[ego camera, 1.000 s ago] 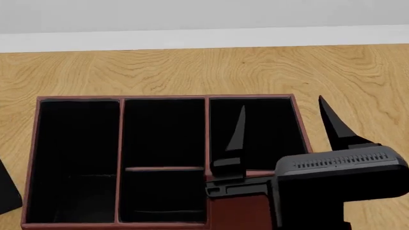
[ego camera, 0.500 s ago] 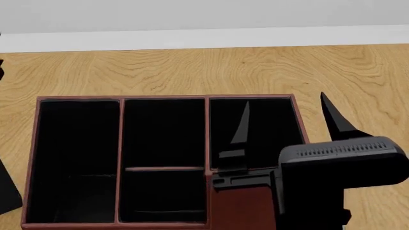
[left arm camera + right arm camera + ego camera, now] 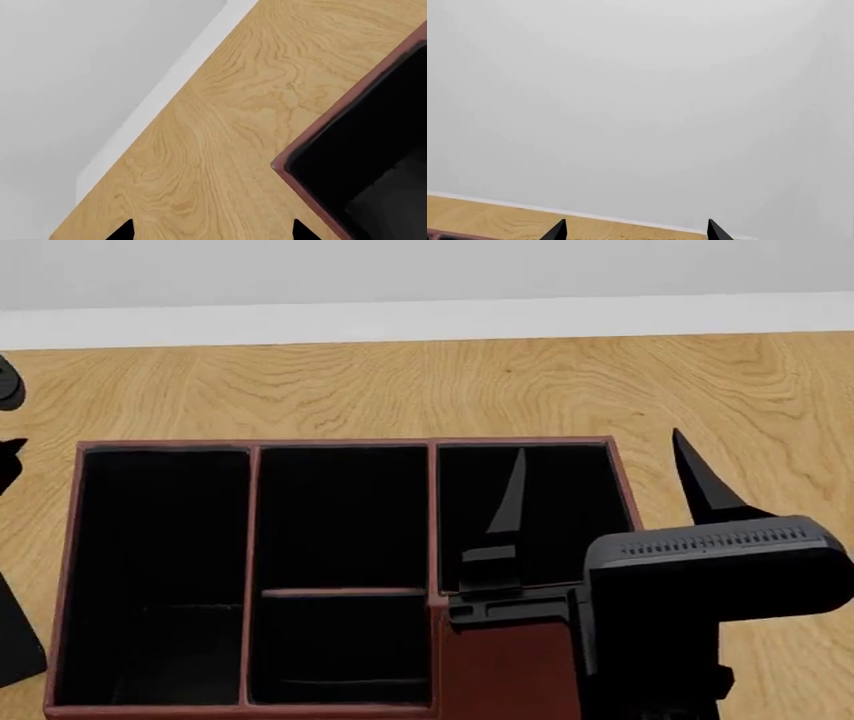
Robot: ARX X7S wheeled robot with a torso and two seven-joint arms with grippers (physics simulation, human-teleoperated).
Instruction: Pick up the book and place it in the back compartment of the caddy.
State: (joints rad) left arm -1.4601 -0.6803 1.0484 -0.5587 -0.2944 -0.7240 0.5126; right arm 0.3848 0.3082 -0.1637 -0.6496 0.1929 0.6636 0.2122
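Hovering over the caddy's (image 3: pixel 344 445) right-hand cell, right gripper (image 3: pixel 601 485) has fingers spread apart, nothing between them. Left gripper (image 3: pixel 210 231) sits off the caddy's left corner above wood floor (image 3: pixel 400 390), fingers apart, empty. Book is partly visible at the left edge of the head view. Back compartment (image 3: pixel 340 645) holds nothing visible.

We see a table (image 3: pixel 334 390) of pale wood with a flowing grain and a smooth, satin finish. The caddy (image 3: pixel 534 680) looks like dark red leather, matt, with a matt black lining. The right gripper (image 3: pixel 601 490) reads as matt black plastic, its housing ribbed. The wall (image 3: pixel 640 100) is flat, pale grey.
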